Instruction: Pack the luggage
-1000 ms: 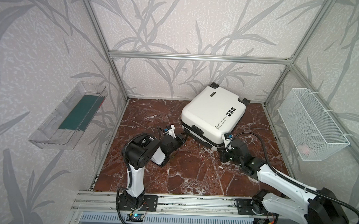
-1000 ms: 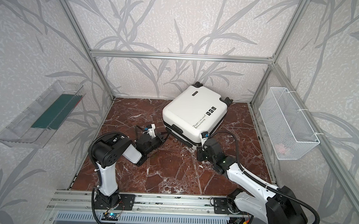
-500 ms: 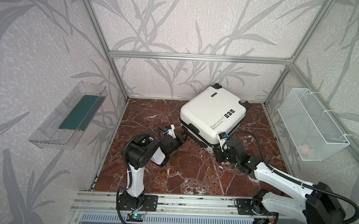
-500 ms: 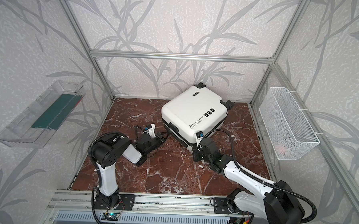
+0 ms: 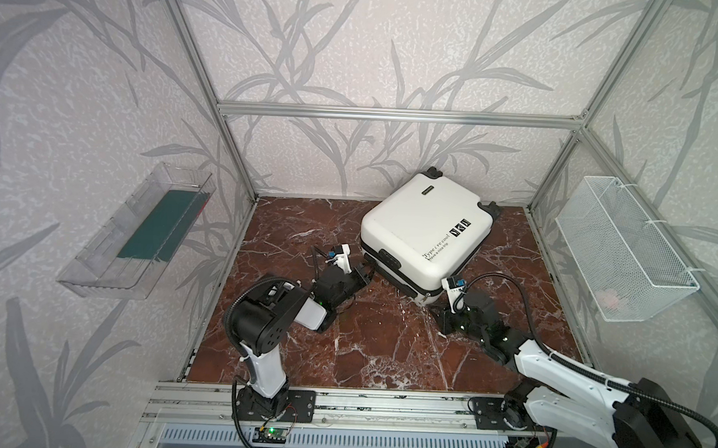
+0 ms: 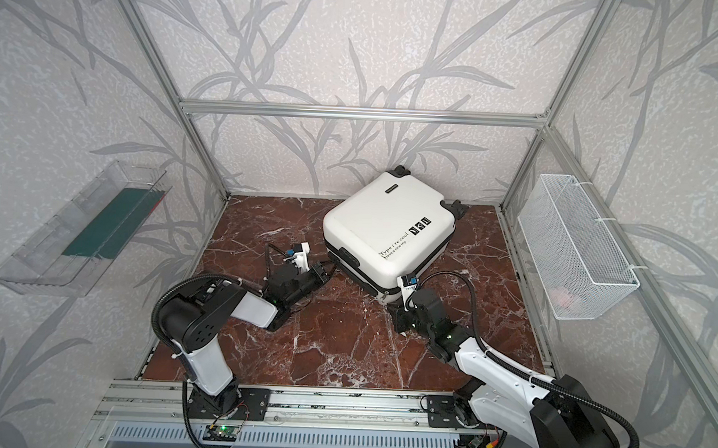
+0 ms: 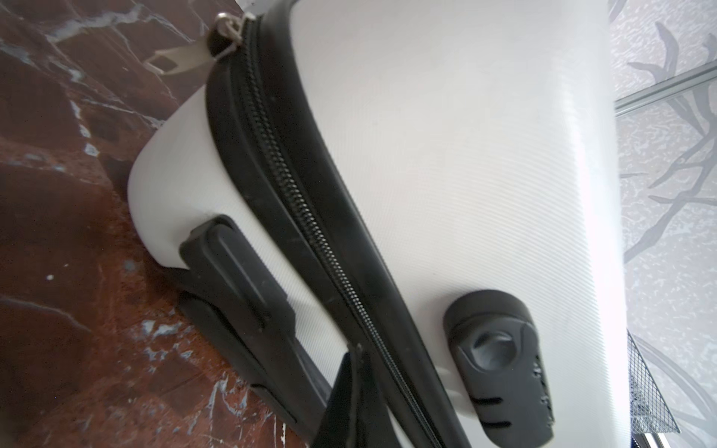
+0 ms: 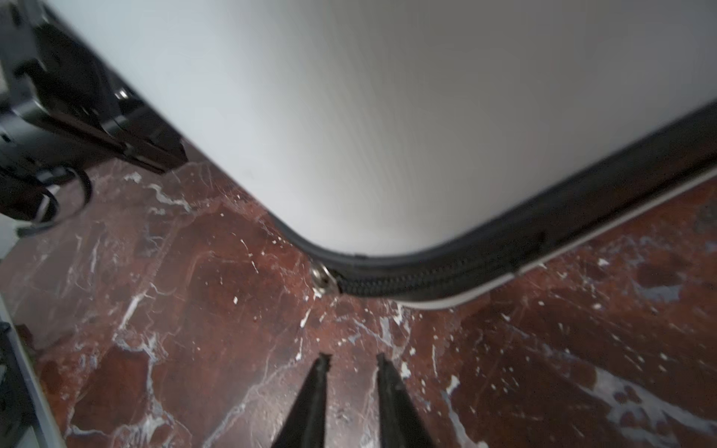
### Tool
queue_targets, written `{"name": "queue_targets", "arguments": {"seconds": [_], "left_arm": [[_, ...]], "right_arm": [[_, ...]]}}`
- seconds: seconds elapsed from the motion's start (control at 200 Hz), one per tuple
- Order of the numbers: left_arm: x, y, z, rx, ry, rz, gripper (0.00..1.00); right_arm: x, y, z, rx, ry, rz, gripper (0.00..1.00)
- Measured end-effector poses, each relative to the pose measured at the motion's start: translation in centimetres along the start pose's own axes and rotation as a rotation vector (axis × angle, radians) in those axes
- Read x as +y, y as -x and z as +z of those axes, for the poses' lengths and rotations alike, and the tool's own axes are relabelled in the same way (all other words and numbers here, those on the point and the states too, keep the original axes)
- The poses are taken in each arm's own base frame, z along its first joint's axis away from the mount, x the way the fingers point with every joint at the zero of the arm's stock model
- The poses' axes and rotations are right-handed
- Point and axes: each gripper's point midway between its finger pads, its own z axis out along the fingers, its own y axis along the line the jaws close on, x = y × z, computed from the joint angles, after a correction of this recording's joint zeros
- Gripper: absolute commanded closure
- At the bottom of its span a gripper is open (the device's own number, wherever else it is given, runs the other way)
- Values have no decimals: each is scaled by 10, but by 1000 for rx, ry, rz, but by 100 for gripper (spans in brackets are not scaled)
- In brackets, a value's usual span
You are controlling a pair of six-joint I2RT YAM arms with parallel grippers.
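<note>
The luggage (image 5: 423, 232) (image 6: 382, 230) is a white hard-shell suitcase lying flat and closed on the red marble floor, wheels toward the back wall. My left gripper (image 5: 363, 271) (image 6: 326, 269) (image 7: 357, 351) is shut, its tip pressed on the black zipper band between the side handle (image 7: 232, 267) and the lock (image 7: 500, 364). My right gripper (image 5: 438, 320) (image 6: 395, 318) (image 8: 351, 358) stands slightly open over the floor, holding nothing, a short way from the suitcase's front corner. The metal zipper slider (image 8: 324, 277) (image 7: 225, 33) sits at that corner.
A white wire mesh basket (image 5: 622, 253) hangs on the right wall with something pink (image 5: 610, 298) inside. A clear tray (image 5: 140, 232) holding a dark green flat item hangs on the left wall. Aluminium frame posts and a front rail (image 5: 382, 405) bound the floor.
My right gripper's jaws were shut at the suitcase corner and now stand a little apart; it swung left, then drew back. The left arm's elbow has moved left and toward the front rail, its gripper staying near the suitcase.
</note>
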Motion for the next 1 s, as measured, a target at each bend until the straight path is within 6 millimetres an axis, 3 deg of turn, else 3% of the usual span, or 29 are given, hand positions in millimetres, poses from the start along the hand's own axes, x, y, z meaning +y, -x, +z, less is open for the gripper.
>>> {"name": "queue_targets", "arguments": {"seconds": [0.36, 0.565, 0.81, 0.935, 1.0], "left_arm": [[-14, 9, -11, 3, 32, 77, 87], [-23, 20, -22, -14, 63, 129, 65], [-32, 29, -31, -11, 108, 204, 39], [-33, 25, -34, 32, 140, 271, 34], [-37, 19, -35, 64, 150, 321, 33]], "right_arm": [[-14, 16, -29, -93, -107, 28, 46], [0, 11, -29, -109, -127, 21, 42], [5, -4, -12, -70, -165, 22, 41], [1, 9, -19, -118, -195, 30, 40], [-2, 25, -31, -161, -212, 50, 40]]}}
